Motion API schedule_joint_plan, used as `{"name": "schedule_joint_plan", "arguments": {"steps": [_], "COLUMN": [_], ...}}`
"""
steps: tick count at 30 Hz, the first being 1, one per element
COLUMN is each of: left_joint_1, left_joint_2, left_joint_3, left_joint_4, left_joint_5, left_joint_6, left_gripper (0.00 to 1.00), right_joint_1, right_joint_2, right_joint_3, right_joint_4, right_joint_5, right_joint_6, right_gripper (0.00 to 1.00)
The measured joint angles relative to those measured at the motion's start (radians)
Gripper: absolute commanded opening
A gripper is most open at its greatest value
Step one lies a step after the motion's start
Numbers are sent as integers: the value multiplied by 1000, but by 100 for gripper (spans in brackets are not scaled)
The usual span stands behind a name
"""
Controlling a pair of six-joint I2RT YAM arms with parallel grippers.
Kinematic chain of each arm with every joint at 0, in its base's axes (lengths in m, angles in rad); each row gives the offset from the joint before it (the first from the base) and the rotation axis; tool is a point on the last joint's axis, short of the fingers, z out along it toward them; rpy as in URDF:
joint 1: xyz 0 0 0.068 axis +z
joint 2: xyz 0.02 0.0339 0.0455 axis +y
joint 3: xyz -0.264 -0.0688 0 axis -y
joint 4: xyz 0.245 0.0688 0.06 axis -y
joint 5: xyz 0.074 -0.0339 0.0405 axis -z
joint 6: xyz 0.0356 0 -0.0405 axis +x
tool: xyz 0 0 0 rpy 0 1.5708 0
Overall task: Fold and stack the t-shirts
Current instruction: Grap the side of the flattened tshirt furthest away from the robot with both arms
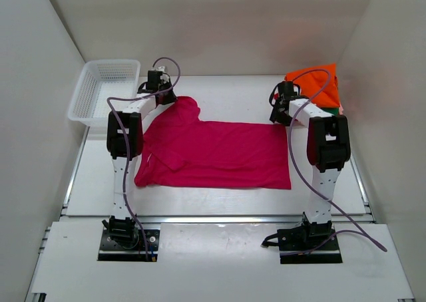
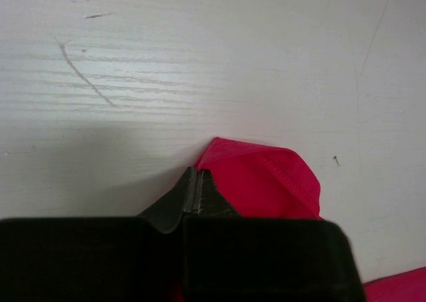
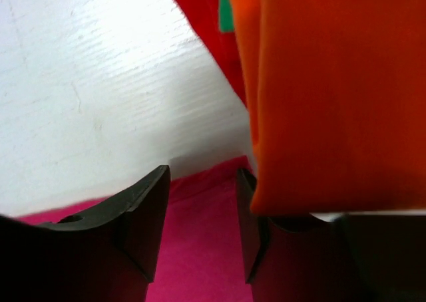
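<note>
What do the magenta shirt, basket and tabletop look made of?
Magenta shirt: soft matte cloth, probably cotton. It lies limp and creased, with a stitched hem showing in the left wrist view. Basket: white plastic by the look, with stiff moulded mesh walls. Table: white matte board with faint grain and scratches, maybe painted wood or laminate.

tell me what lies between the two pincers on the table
Top view: a sleeve of the magenta shirt, pinched in the left pincer, then the shirt's body up to the closing right pincer.
</note>
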Motion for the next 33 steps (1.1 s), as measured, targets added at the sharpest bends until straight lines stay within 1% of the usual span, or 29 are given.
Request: {"name": "schedule_joint_plan", "arguments": {"steps": [2, 4, 11, 20, 29, 33], "left_joint_1": [5, 12, 30, 40, 44, 50], "left_joint_2": [-10, -22, -56, -160, -336, -399], "left_joint_3": [-24, -49, -58, -61, -246, -323], "left_joint_4": [13, 23, 23, 22, 59, 57], "left_joint_5": [5, 12, 30, 71, 101, 109], "left_joint_6": [-3, -3, -5, -6, -11, -14], "left_gripper": [0, 0, 0, 0, 0, 0], "right_joint_1": [0, -1, 2, 8, 17, 22], "right_joint_2": [21, 42, 43, 10, -145, -229], "right_joint_3": [24, 60, 61, 54, -64, -150], "right_joint_4": [-11, -39, -42, -40, -22, -15], "right_joint_5": [15, 34, 38, 33, 23, 10], "right_joint_6": [-3, 3, 6, -9, -13, -12], "right_gripper": [13, 0, 0, 0, 0, 0]}}
